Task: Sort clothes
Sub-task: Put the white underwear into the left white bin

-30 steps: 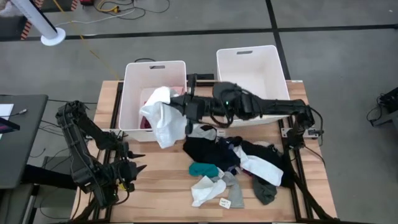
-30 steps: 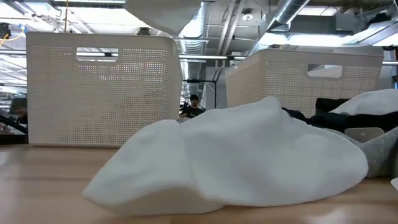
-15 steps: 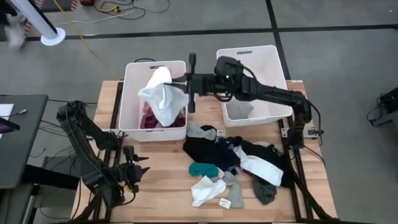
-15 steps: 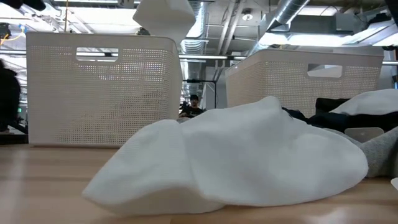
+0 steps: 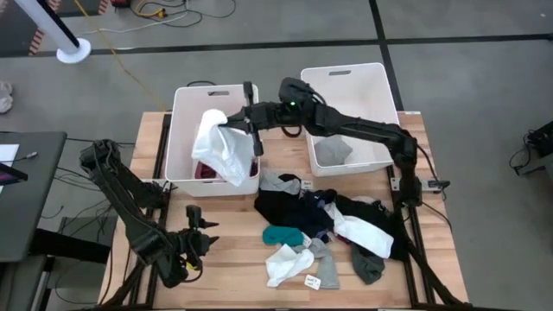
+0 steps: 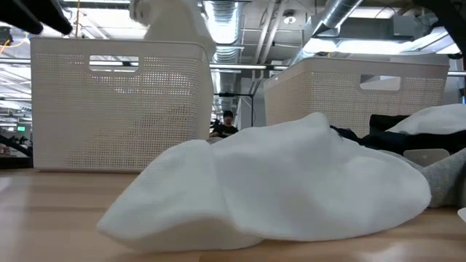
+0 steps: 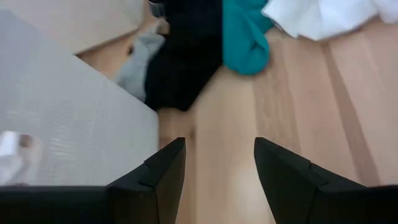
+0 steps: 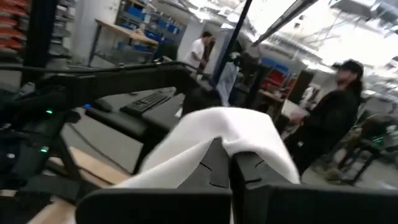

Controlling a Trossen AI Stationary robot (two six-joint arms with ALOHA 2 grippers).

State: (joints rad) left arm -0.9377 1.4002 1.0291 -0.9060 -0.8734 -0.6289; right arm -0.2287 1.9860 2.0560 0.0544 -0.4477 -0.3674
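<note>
My right gripper (image 5: 232, 128) reaches across above the left white bin (image 5: 186, 104), shut on a white garment (image 5: 221, 147) that also shows at the top of the low view (image 6: 172, 20). The rest of the clothes lie in a pile (image 5: 324, 220) on the table's right half: black, teal (image 5: 283, 234), white (image 5: 288, 262) and grey pieces. Near the table's front left corner my left gripper (image 5: 201, 231) stands open above bare wood (image 7: 217, 171), with nothing between its fingers. My right gripper pinches a bunched fold of the white garment (image 8: 219, 127) between its two shut fingers (image 8: 214, 163). The fingers lie about level and come from the table's right. The cloth drapes over the fingertips and hangs slack below them (image 5: 233, 168), over the left bin.
Maroon and pink clothes (image 5: 207, 169) lie in the left bin, and a grey piece (image 5: 333, 154) lies in the right white bin (image 5: 380, 95). A white garment (image 6: 291, 182) fills the low view's foreground. People stand in the room beyond (image 8: 333, 118).
My right gripper has swung toward the table's far left with the white garment, from the left bin's near wall to above the bin, rolling as it went. The garment stays hanging from it. My left gripper has sunk toward the table.
</note>
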